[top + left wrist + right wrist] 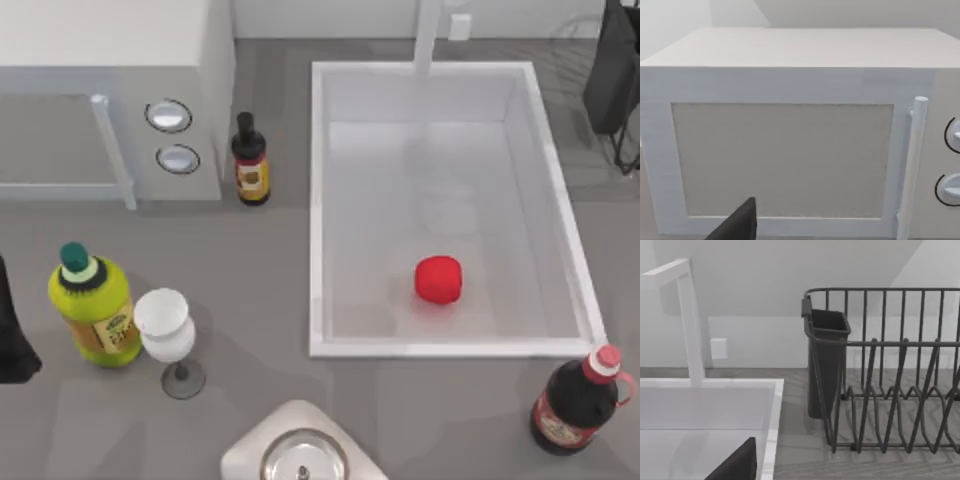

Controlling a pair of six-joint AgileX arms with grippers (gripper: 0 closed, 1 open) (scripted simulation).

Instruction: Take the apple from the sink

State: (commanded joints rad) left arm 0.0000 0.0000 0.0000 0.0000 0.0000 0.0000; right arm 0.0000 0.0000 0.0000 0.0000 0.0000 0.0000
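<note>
Looking across the table from above, the sink (320, 200) is the biggest thing on it: a white basin with a thick raised rim, sitting right of centre, with its faucet post (428, 35) at the far short side. Left of it stands the white microwave (110, 90), door closed, two round knobs facing the gap where a small dark sauce bottle (250, 160) stands. To the far right is a black dish rack (890, 390). Along the near side are a yellow-green bottle (93, 310), a white goblet (167, 335), and, past the sink's near right corner, a dark-red bottle (580, 400) with a pinkish cap.

The apple (439, 279) lies alone on the pale floor of the sink, toward the near end and a little right of the middle, clear of all four walls.

Neither arm has begun reaching. The left wrist camera faces the microwave door, and the right wrist camera looks over the sink's far corner toward the rack. A dark sliver sits at the edge of each wrist view, but I cannot tell whether either claw is spread or pressed together.

The right arm seems the better choice, since the apple lies on its side. A good approach is probably straight down from above the basin, fingers spread wider than the fruit, dropping inside the rim without clipping it. Closing around the apple's widest part should help, because its rounded sides could squirt out of a high or off-centre pinch. Lifting vertically until clear of the rim looks safest.
</note>
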